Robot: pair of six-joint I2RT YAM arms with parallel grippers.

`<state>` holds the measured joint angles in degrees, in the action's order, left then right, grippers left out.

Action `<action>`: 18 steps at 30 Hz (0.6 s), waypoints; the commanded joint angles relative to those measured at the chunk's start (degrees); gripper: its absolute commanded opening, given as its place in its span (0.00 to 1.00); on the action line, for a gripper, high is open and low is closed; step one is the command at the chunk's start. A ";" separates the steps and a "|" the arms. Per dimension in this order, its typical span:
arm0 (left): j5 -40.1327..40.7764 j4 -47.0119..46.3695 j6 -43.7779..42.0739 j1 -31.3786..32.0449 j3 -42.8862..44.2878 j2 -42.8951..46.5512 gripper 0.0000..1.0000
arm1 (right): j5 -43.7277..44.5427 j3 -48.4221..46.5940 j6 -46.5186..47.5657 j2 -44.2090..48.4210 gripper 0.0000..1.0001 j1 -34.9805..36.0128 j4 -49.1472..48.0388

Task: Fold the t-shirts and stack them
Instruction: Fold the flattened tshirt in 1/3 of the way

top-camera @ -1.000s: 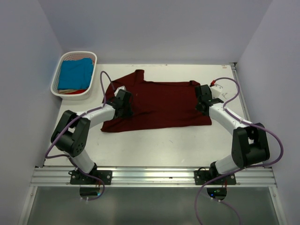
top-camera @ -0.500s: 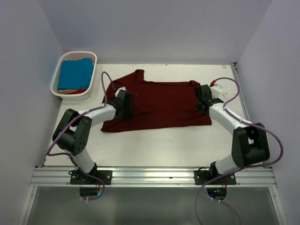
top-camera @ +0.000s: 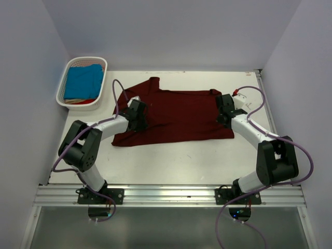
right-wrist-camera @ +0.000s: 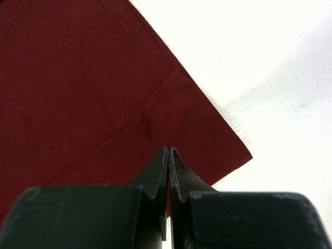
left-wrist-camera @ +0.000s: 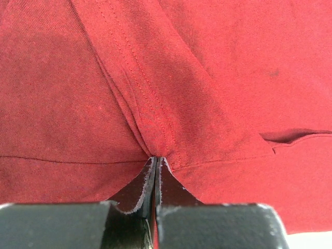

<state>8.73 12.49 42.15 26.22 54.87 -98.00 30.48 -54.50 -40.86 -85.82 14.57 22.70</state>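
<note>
Maroon t-shirt (top-camera: 176,114) lies long axis left-right (sleeve (top-camera: 152,83) pointing rearward).

No text, label, brand, number or sign can be read in any of the views.
</note>
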 commanded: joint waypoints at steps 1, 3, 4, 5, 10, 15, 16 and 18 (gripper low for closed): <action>-0.64 -2.21 -1.72 -0.47 1.99 2.46 0.00 | 1.69 0.27 0.34 2.15 0.00 -0.15 -0.64; -1.26 -2.73 -2.16 -0.47 2.08 3.07 0.00 | 1.69 0.36 0.43 2.15 0.00 -0.24 -0.64; -1.70 -3.43 -2.68 -0.47 2.26 3.77 0.00 | 1.69 0.36 0.34 2.24 0.00 -0.24 -0.64; -1.79 -3.61 -2.86 -0.47 2.43 3.95 0.00 | 1.60 0.36 0.26 2.24 0.00 -0.15 -0.64; -3.28 -6.60 -5.85 -0.47 4.63 5.10 0.00 | 1.69 0.36 0.43 2.32 0.00 -0.15 -0.64; -3.64 -5.55 -9.01 -0.47 10.68 1.07 0.00 | 1.42 0.27 0.61 2.33 0.00 -0.15 -0.55; -3.37 -4.94 -9.36 -0.47 11.56 0.27 0.00 | 1.42 0.36 0.52 2.41 0.00 -0.15 -0.55; -3.11 -4.76 -10.50 -0.55 14.02 -2.10 0.00 | 1.42 0.36 0.61 2.24 0.00 -0.24 -0.55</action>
<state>6.04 9.54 35.44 26.22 64.47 -97.06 30.48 -54.24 -40.86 -85.73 14.57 22.70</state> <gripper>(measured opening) 0.007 0.009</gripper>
